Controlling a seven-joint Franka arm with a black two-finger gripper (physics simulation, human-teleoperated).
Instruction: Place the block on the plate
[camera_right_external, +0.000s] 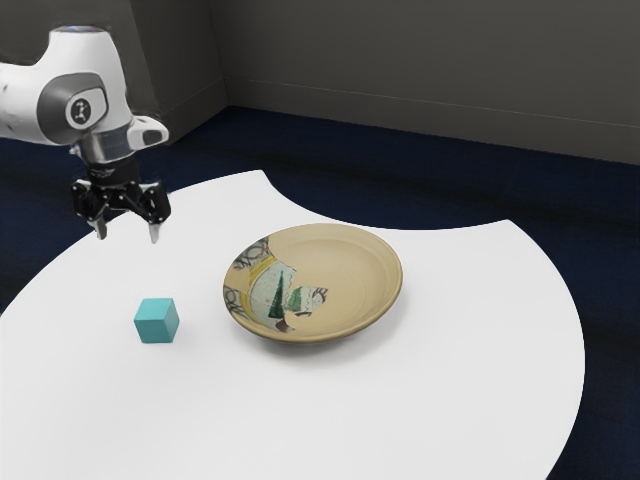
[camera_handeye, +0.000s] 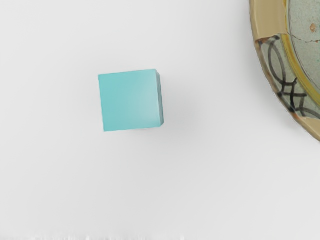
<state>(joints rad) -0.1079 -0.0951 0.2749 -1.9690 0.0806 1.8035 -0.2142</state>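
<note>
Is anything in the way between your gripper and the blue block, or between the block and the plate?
Nothing I can see: my open gripper hangs above the table, with bare tabletop between the block and the plate.

The white bench (camera_right_external: 450, 390) has a curved inward sweep in its edge; on it sit a teal block (camera_right_external: 155, 322) and, apart, a tan painted plate (camera_right_external: 350, 270).

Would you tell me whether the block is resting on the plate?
No, the block sits on the white table, apart from the plate.
</note>
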